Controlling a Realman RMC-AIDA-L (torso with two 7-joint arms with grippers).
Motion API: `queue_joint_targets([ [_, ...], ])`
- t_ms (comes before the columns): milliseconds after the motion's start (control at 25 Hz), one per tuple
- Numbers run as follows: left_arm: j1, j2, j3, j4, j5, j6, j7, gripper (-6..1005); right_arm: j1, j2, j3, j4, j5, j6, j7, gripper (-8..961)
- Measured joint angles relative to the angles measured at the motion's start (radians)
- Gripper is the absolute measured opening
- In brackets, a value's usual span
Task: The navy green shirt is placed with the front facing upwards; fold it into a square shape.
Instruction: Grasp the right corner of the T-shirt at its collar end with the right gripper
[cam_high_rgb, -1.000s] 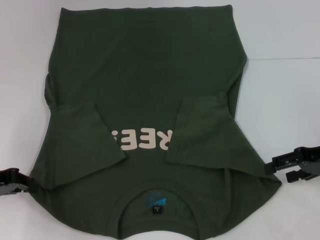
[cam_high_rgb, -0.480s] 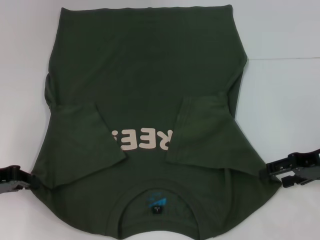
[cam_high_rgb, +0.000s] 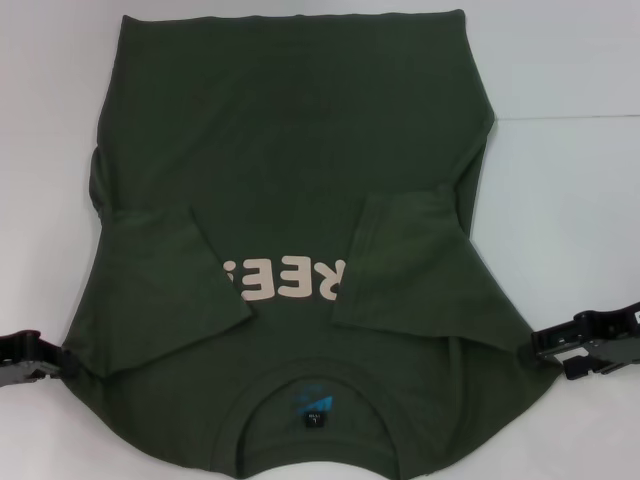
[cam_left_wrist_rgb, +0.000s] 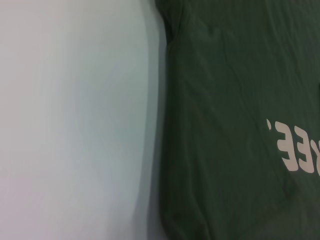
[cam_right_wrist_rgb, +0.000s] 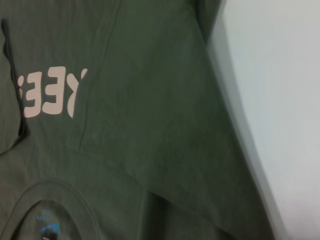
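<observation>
L gripper (cam_high_rgb: 55, 362): low at the near-left edge of the head view, body tilted down toward the worktop (cam_high_rgb: 560, 200), tip touching the shirt's left shoulder edge. Fingers: can't tell how far apart, nor whether any cloth is held. Own fingers not seen in the L wrist view.

R gripper (cam_high_rgb: 548, 348): low at the near-right edge, angled inward, tip at the shirt's right shoulder corner. Two black fingers stand apart, one above the other, w/ the cloth edge right at them; they don't pinch it. Own fingers not seen in the R wrist view.

Items, qty:
- 1x navy green shirt (cam_high_rgb: 290, 150), front up, flat on the worktop, centred between both grippers. Collar (cam_high_rgb: 315, 385) on the near side, hem on the far side.
- 2x short sleeves, both folded inward over the chest: left sleeve (cam_high_rgb: 165, 290), right sleeve (cam_high_rgb: 415, 270).
- 1x cream lettering (cam_high_rgb: 285, 280), upside down from the head cam, only the middle part showing between the sleeves; ends covered by the sleeve flaps.
- 1x small black tag (cam_high_rgb: 315, 417) inside the collar, w/ blue print just beside it.

Surroundings: plain white worktop on all sides. L wrist view: shirt's side edge (cam_left_wrist_rgb: 170, 125) against the white surface.
</observation>
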Motion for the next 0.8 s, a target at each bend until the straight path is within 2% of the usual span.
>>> queue_joint_targets([
  [800, 0.001, 0.000, 0.000, 0.003, 0.000, 0.000, 0.001, 38, 0.008, 0.019, -0.006, 0.008, -0.004, 0.022, -0.003, 895],
])
